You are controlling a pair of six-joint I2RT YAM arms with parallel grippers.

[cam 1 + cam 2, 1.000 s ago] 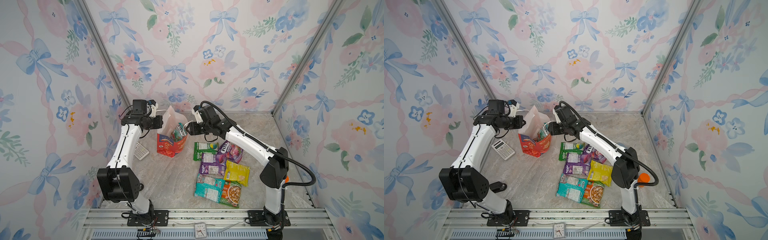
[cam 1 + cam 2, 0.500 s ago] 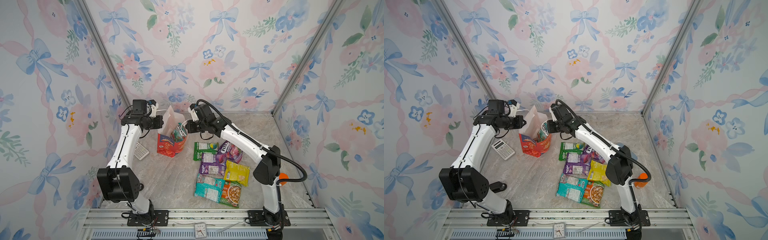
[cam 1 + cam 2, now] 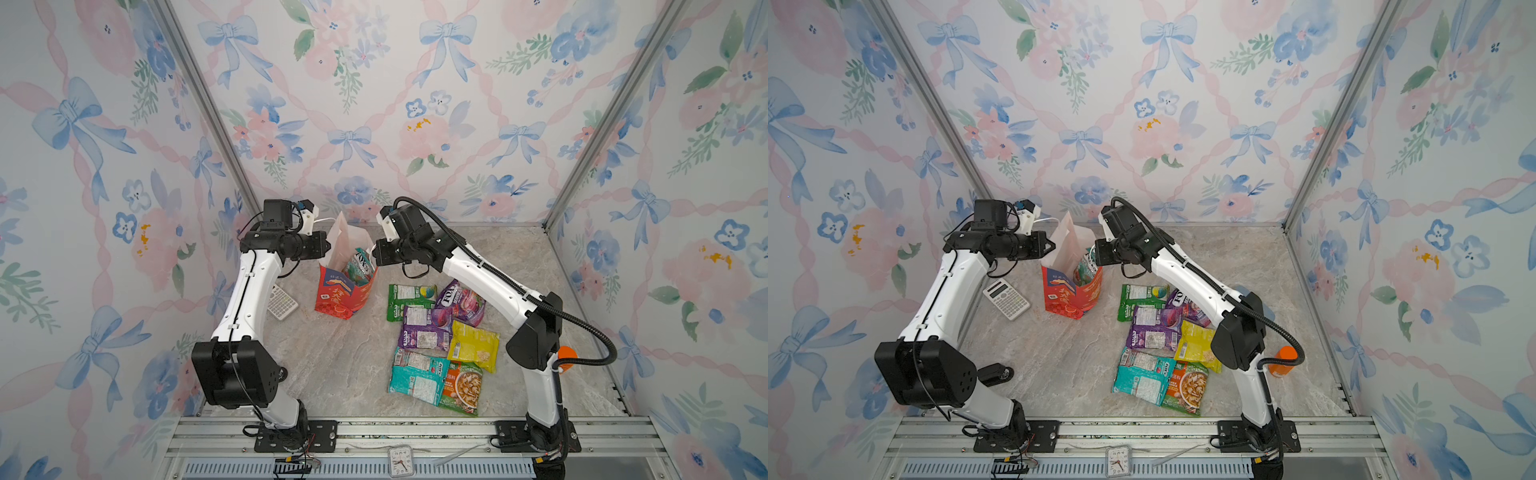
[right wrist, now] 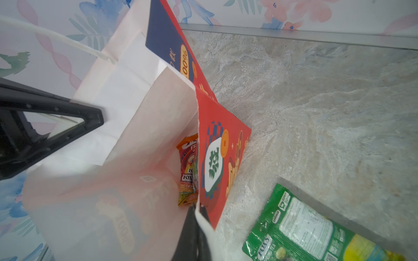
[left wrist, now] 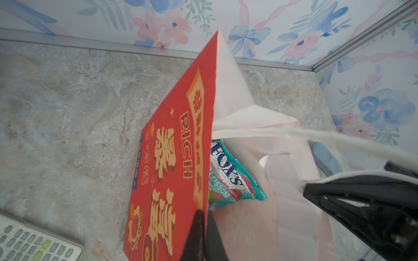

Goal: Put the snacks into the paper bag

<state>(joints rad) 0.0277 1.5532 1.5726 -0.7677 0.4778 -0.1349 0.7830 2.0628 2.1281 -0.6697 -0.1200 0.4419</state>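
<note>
The left gripper [image 5: 203,218] was clamped on one rim of the paper bag [image 3: 341,296] and the right gripper [image 4: 198,214] on the opposite rim, probably to keep its mouth wide. The bag stood at the table's [image 3: 332,365] rear with a teal packet [image 5: 228,174] and an orange packet [image 4: 187,171] inside. Six more snacks [image 3: 428,336] lay just beside it.

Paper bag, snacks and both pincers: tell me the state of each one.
paper bag, standing, mouth open
left pincer, shut on the paper bag's rim
right pincer, shut on the opposite rim
teal snack, inside the bag
orange snack, inside the bag
six loose snacks, lying flat outside the bag
</note>
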